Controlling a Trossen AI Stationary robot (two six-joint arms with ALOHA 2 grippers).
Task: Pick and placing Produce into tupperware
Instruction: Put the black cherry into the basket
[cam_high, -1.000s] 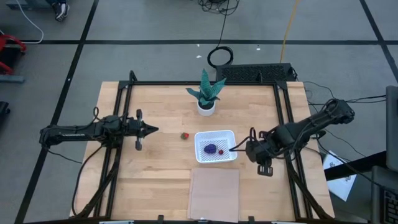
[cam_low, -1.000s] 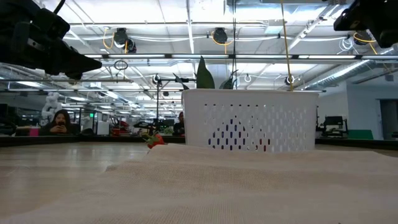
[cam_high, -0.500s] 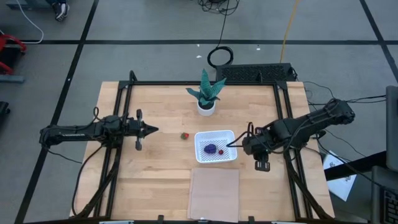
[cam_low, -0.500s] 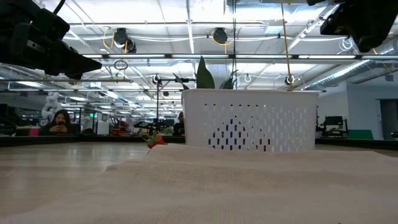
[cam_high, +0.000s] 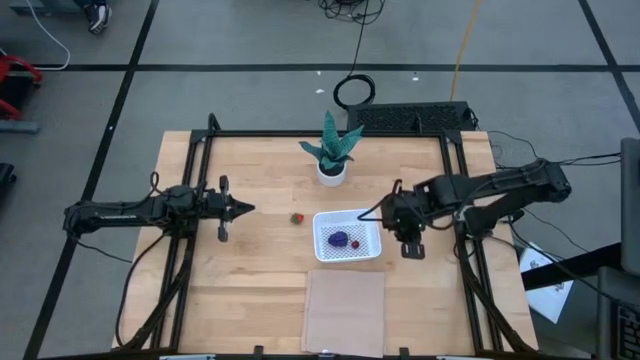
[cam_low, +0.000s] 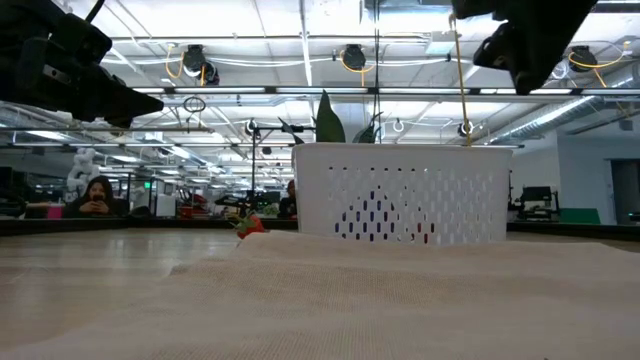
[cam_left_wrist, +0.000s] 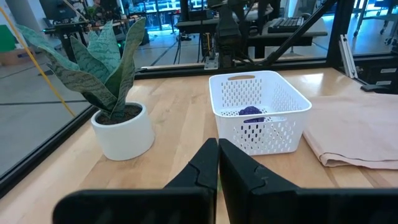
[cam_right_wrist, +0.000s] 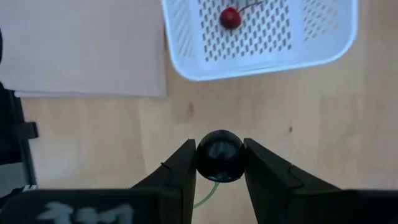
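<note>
the left gripper (cam_high: 243, 208) waits over the table's left half, well apart from the basket, its fingers (cam_left_wrist: 211, 163) pressed together with nothing between them. to its right a strawberry-like piece (cam_high: 296, 218) lies on the bare wood, just beside the white perforated tupperware (cam_high: 372, 216). inside the tupperware sit a purple grape-like cluster (cam_high: 340, 240) and a small dark red cherry (cam_high: 355, 243); the left wrist view shows only the cluster (cam_left_wrist: 251, 111) through the basket wall, while the right wrist view shows only the cherry (cam_right_wrist: 230, 17) with its thin stem. a tan sheet (cam_high: 344, 311) lies just below the tupperware. at the tupperware's right edge the right gripper (cam_high: 372, 213) is raised above the table, its fingers (cam_right_wrist: 182, 170) clamped on a small blackish round fruit (cam_right_wrist: 220, 156) with a green stem, seen only in its own wrist view. a potted plant (cam_high: 331, 150) stands behind the tupperware.
</note>
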